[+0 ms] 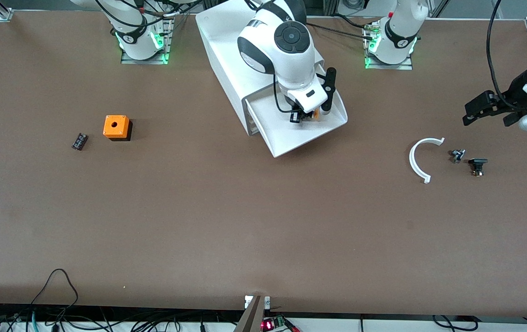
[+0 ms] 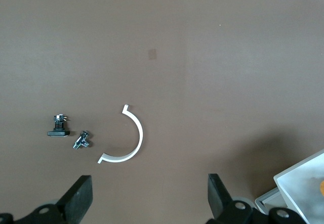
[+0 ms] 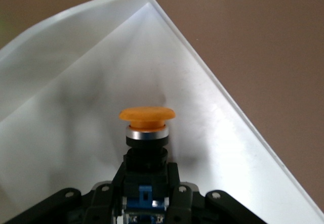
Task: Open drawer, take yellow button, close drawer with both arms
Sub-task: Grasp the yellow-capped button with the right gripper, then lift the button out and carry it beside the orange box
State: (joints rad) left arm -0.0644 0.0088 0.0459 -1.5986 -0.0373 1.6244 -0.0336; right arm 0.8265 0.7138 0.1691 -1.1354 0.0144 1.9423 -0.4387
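Observation:
The white cabinet (image 1: pixel 226 50) stands between the two arm bases with its top drawer (image 1: pixel 291 143) pulled out toward the front camera. My right gripper (image 1: pixel 307 116) reaches down into that drawer (image 3: pixel 76 107). It is shut (image 3: pixel 147 183) on the blue-black body of the button (image 3: pixel 147 115), whose orange cap points away from the fingers. In the front view only a bit of the button's orange (image 1: pixel 317 113) shows beside the hand. My left gripper (image 1: pixel 476 109) hangs open (image 2: pixel 149 198) over the table at the left arm's end and waits.
An orange cube with a hole (image 1: pixel 116 127) and a small black part (image 1: pixel 79 141) lie toward the right arm's end. Under the left gripper lie a white half ring (image 1: pixel 418 161), a small metal part (image 1: pixel 458 155) and a black part (image 1: pixel 477 165).

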